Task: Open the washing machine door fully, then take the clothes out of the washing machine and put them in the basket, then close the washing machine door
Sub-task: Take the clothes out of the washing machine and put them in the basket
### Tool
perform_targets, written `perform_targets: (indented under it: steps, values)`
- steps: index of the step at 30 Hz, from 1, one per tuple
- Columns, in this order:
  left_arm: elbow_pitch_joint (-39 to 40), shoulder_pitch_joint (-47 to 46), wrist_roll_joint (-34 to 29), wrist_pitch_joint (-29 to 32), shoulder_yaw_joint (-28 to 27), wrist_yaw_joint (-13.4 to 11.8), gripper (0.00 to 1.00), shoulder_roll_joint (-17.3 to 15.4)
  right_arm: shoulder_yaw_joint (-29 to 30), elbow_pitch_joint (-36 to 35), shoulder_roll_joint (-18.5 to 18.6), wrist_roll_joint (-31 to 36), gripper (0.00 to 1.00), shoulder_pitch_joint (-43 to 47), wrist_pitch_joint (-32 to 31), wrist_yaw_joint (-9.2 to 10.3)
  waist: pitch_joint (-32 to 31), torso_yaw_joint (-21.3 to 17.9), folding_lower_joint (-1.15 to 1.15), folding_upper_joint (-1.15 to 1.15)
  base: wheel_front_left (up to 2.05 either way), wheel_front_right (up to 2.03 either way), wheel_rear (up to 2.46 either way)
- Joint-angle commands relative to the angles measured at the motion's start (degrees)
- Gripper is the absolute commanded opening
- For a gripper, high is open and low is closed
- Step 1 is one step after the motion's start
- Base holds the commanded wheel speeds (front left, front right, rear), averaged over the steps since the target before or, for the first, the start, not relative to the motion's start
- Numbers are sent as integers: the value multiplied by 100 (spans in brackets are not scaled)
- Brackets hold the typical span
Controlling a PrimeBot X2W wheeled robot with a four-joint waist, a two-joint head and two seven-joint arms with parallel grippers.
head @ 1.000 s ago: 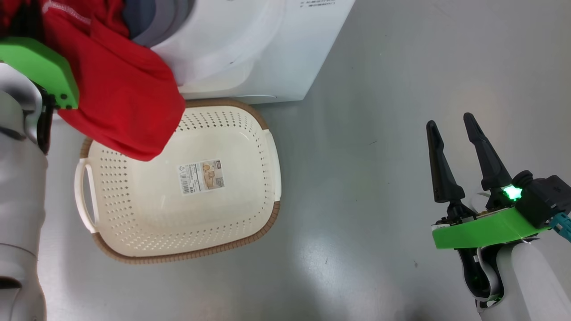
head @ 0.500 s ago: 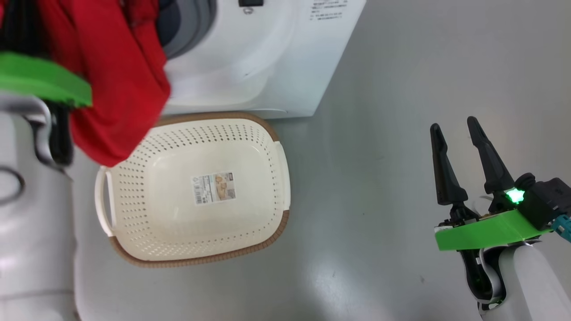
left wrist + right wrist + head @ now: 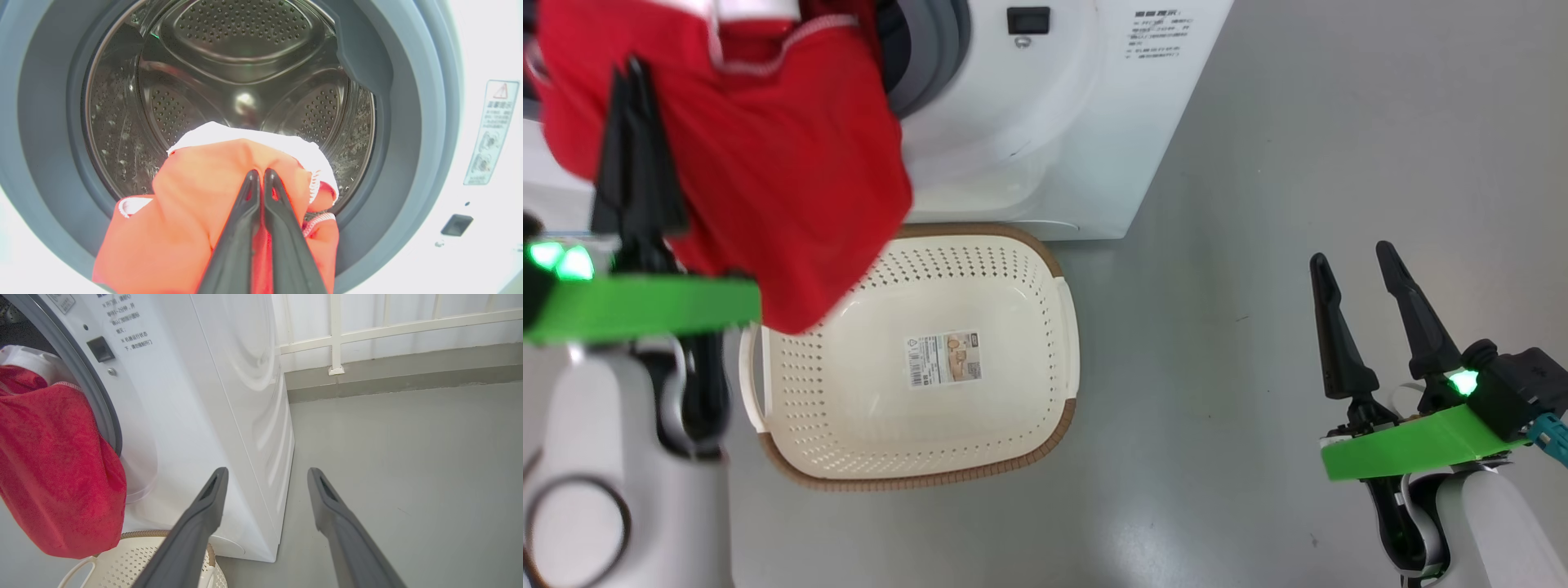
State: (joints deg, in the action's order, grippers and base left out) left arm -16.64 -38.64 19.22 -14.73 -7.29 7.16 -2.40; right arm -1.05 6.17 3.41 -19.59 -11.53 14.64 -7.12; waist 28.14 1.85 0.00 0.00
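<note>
My left gripper point(image 3: 633, 73) point(image 3: 259, 173) is shut on the red clothes point(image 3: 768, 163) point(image 3: 196, 212) point(image 3: 53, 465), which hang out of the washing machine point(image 3: 1045, 122) point(image 3: 196, 416) mouth. The fabric's lower end dangles over the back left part of the cream basket point(image 3: 1029, 327) point(image 3: 122, 563), which stands on the floor against the machine's front. The steel drum point(image 3: 245, 81) behind the garment looks bare. The washing machine door is out of view. My right gripper point(image 3: 1352, 265) point(image 3: 265, 473) stays open over the floor to the right, holding nothing.
Grey floor point(image 3: 1258, 204) spreads to the right of the machine and basket. A white railing and a low grey kerb point(image 3: 367, 371) run along the far wall in the right wrist view. A label sticker point(image 3: 943, 358) lies on the basket's bottom.
The head camera has shifted, so basket and machine sit further right and lower. My left gripper has drawn the red garment further out of the drum. The right gripper has stayed open.
</note>
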Motion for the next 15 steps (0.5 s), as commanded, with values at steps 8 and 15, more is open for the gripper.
perform_targets:
  steps: [8,15]
  values:
    - [767,1260,230,-27,46,32,0,-68,-130,-145,20,20,100,149,36,-36,58,31,0,0,0,0,0]
    - [379,1627,155,-27,350,32,0,-51,-152,-151,12,20,100,96,36,-36,156,24,0,0,0,0,0]
